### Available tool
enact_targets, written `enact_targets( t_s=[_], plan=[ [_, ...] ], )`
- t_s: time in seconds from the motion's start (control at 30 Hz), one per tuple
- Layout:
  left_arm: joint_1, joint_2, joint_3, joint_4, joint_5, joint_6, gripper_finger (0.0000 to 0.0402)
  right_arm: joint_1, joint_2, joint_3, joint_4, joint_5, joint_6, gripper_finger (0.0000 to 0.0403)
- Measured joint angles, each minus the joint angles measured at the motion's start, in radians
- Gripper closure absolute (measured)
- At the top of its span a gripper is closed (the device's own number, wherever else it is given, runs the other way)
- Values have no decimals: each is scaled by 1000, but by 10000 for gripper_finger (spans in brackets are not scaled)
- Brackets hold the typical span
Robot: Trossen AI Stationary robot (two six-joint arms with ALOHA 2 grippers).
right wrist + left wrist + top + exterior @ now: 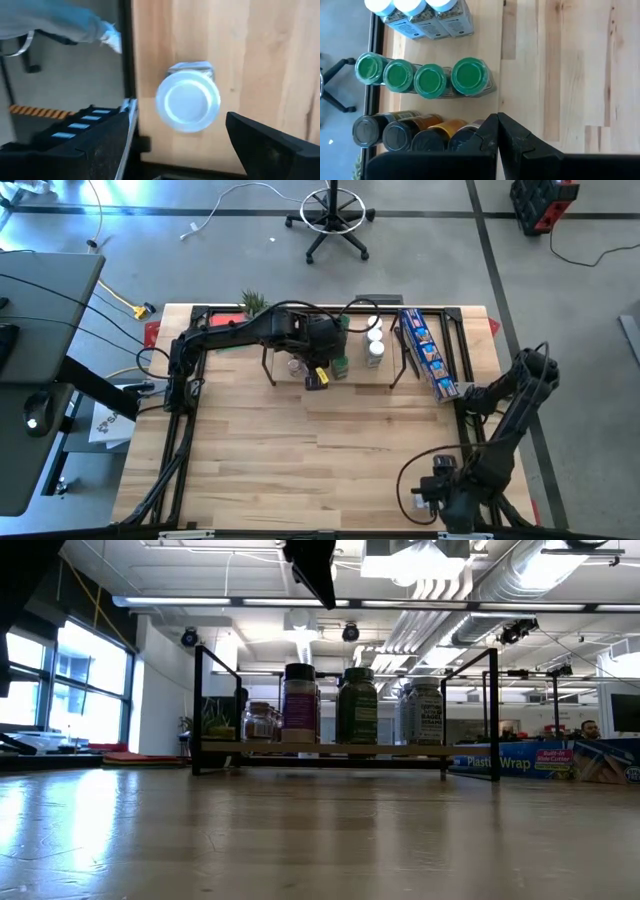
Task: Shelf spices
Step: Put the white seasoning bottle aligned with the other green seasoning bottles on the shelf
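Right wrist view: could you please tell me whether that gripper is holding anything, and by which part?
Nothing is held: the right gripper is open, its fingers clear of the white-lidded jar between them.

On my left wrist feed I see four bright green lids in a row, a line of black lids beside them, one of those jars amber-orange, and white caps on speckled jars. The shelf board is pale wood, its frame black. The plastic wrap box is blue.
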Motion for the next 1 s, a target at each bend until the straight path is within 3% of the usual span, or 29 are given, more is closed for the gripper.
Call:
enact_targets(
  t_s=[0.57,0.7,0.87,1.0],
  plan=[
    [-26,0,0,-1,7,-46,401,19,136,0,20,69,-70,81],
    [-28,0,0,-8,4,-46,401,19,140,0,23,102,-73,123],
    [-28,-11,0,-18,0,-53,401,6,140,0,21,153,-100,212],
    [-28,-29,0,-20,-1,-52,401,-12,140,0,20,136,-116,215]
  ],
)
